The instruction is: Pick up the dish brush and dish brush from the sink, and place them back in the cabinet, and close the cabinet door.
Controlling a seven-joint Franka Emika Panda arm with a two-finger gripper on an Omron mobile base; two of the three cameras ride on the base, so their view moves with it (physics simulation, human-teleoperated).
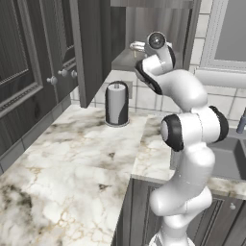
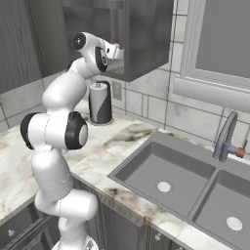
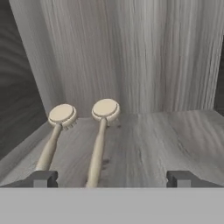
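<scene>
Both dish brushes (image 3: 98,144) lie side by side on the cabinet (image 3: 144,144) shelf, the sink (image 2: 166,171) bare; the gripper (image 3: 111,178) gapes empty; next, withdraw and swing the cabinet door (image 1: 93,48) shut.

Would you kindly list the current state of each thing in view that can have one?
Left brush: lying on the cabinet shelf, free of the gripper.
Right brush: lying beside it, also free.
Gripper: open, holding nothing.
Cabinet door: open.
Sink: no brushes in it.
Faucet: no water running.
</scene>
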